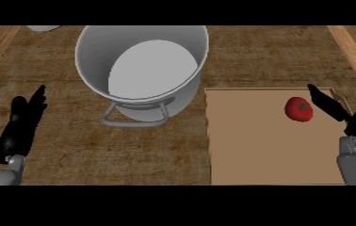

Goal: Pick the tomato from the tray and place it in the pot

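A red tomato (299,109) with a green stem spot lies on the flat tan tray (264,145) at the right. My right hand (329,104) comes up along the right edge, its fingers straight, just to the right of the tomato and holding nothing. A large grey pot (142,69) with a loop handle (135,117) stands left of the tray near the upper middle, its inside bare. My left hand (22,121) rests open at the left edge, fingers pointing up, well away from the pot.
The counter (69,149) is brown and textured. Part of a pale round object (43,28) shows at the top left edge. Wooden strips run along the far left and far right corners.
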Robot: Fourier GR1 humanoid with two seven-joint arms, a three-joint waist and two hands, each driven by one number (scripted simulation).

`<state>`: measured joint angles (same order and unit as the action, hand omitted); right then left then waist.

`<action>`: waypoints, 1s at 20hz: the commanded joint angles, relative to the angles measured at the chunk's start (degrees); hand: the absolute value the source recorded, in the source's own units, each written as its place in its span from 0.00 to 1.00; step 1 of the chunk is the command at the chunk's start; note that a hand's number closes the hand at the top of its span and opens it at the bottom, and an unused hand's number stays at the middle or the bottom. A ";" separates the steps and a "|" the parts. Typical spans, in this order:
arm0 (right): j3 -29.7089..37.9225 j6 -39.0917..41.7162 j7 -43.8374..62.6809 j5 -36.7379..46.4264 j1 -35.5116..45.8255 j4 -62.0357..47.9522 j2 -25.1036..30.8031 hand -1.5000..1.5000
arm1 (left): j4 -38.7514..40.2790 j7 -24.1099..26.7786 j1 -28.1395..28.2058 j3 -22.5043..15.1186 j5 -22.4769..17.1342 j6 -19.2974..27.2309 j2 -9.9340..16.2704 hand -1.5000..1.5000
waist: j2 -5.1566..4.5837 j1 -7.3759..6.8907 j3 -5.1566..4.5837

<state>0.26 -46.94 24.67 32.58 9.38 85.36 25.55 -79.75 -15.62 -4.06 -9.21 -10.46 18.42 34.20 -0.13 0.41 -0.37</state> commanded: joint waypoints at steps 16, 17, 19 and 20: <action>-7.44 55.48 53.88 10.50 12.77 10.72 -4.14 0.00 | 0.52 -1.99 -0.71 0.39 1.10 -0.23 -0.21 0.50 | 0.78 -0.50 0.01; -8.18 55.70 55.83 10.83 14.97 9.30 -6.49 0.00 | 0.08 -3.18 -1.87 -1.07 2.18 1.00 -1.89 0.50 | 0.45 -0.79 0.12; -6.05 58.31 57.58 8.95 17.90 8.04 -6.57 0.00 | -1.07 -3.98 -1.83 -0.92 2.72 1.73 -1.76 0.50 | 0.42 -0.94 0.20; -5.64 58.49 57.20 8.50 15.66 8.06 -6.38 0.00 | 1.70 -1.51 -1.24 -0.15 2.13 0.35 -1.75 0.50 | 0.31 -0.21 0.17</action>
<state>-6.05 1.23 68.34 43.75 22.31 93.38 20.72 -79.59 -18.54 -5.45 -9.73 -8.62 19.11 32.87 0.40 -0.18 -0.30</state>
